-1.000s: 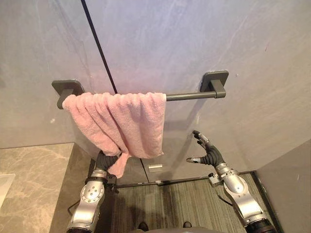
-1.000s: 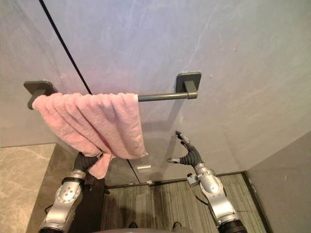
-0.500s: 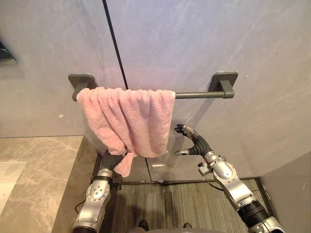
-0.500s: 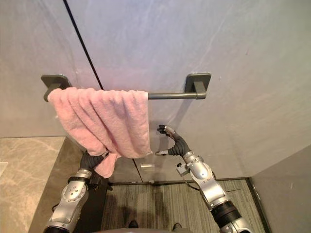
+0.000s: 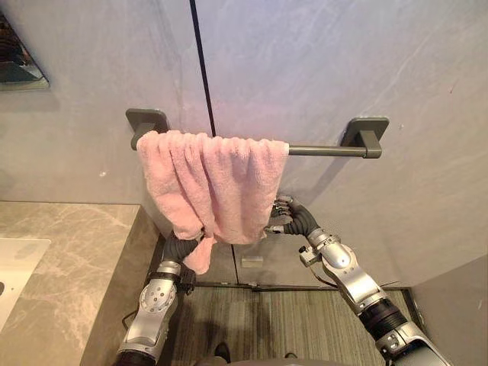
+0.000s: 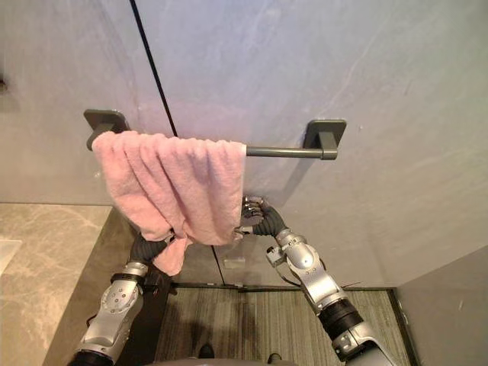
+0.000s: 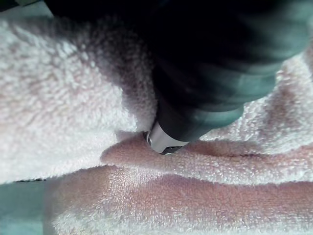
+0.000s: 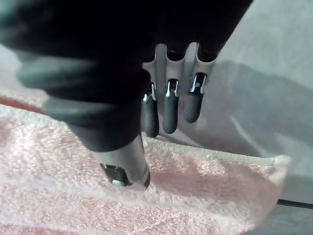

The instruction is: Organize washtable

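A pink towel (image 5: 217,183) hangs bunched over the left part of a dark grey wall bar (image 5: 324,151). My left hand (image 5: 179,248) reaches up under the towel's lower left corner, shut on a gathered fold; its thumb (image 7: 164,142) presses into the cloth (image 7: 58,122). My right hand (image 5: 296,221) is at the towel's lower right edge. Its thumb (image 8: 124,169) rests on the front of the cloth (image 8: 195,196), and its fingers (image 8: 168,107) stand nearly straight past the edge, towards the wall.
A marble counter (image 5: 69,259) with a white basin (image 5: 15,263) lies at the left. A mirror corner (image 5: 19,61) shows at the upper left. Striped flooring (image 5: 290,320) lies below, and the grey wall stands close behind the bar.
The camera has turned left, so the whole scene sits further right. My right hand has moved left and up from free air to the towel's right edge. My left hand keeps its hold.
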{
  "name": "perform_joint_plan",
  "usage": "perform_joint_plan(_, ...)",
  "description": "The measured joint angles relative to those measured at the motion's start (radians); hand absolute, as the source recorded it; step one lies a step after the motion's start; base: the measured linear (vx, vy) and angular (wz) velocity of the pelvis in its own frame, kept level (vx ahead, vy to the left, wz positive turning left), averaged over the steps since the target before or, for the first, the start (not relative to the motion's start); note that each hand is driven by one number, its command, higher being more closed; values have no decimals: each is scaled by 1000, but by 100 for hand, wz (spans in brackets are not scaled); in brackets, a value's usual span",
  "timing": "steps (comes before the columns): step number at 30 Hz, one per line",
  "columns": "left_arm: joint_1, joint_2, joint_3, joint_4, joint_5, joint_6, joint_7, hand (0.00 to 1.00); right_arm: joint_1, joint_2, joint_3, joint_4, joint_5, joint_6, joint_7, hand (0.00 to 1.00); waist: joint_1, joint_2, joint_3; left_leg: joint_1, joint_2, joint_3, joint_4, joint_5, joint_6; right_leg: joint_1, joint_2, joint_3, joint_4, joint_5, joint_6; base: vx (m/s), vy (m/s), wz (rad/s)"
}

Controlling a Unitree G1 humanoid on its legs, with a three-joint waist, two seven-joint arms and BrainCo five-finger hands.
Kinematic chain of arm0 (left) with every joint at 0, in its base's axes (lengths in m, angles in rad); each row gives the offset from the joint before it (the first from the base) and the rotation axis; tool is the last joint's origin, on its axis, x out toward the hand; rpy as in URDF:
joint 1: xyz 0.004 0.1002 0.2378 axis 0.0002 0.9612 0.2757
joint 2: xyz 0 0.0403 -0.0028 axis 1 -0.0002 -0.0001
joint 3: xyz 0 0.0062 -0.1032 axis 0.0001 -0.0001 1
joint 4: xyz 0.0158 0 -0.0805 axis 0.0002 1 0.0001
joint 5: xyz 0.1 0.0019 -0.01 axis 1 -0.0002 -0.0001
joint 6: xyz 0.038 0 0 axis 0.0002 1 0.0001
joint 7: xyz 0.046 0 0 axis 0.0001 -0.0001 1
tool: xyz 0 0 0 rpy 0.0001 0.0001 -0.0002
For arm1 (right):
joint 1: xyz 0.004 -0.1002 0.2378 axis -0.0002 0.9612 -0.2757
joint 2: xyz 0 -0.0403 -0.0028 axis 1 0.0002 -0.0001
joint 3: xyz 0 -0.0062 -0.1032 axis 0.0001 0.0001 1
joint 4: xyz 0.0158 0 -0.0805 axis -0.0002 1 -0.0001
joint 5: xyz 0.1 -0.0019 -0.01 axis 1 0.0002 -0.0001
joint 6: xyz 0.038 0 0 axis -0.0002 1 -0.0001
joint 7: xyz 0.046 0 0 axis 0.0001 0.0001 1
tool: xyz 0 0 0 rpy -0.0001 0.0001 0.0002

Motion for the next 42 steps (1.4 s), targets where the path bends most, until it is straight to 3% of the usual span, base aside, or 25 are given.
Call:
perform_joint_plan(12,-12,-1,11,-1,0,0,-1,100,-7,-4,-27,0,20,1,5,100,-2,-2,0,-15,1,-3,0,2,0,-12,1,-3,-1,0,0,-4,-1,0)
perform_joint_plan(28,-10,-32,82,-22,0,0,-2,100,64,1,-174,-16,49,1,2,100,-4,-15,-1,-2,4,5,-18,12,0,-13,3,5,1,1,-1,-9,-1,-1)
perform_joint_plan(29,-10,-32,85,-22,0,0,-2,100,68,6,-190,-16,49,1,1,0,-4,-15,-1,-2,5,5,-18,12,0,-13,3,6,1,1,-1,0,0,0)
perform_joint_plan(42,-3,-41,87,-22,1,0,-4,100,106,19,-232,-22,11,1,-1,0,-5,-15,-1,1,7,8,-18,12,0,-12,2,9,1,1,-1,0,0,0)
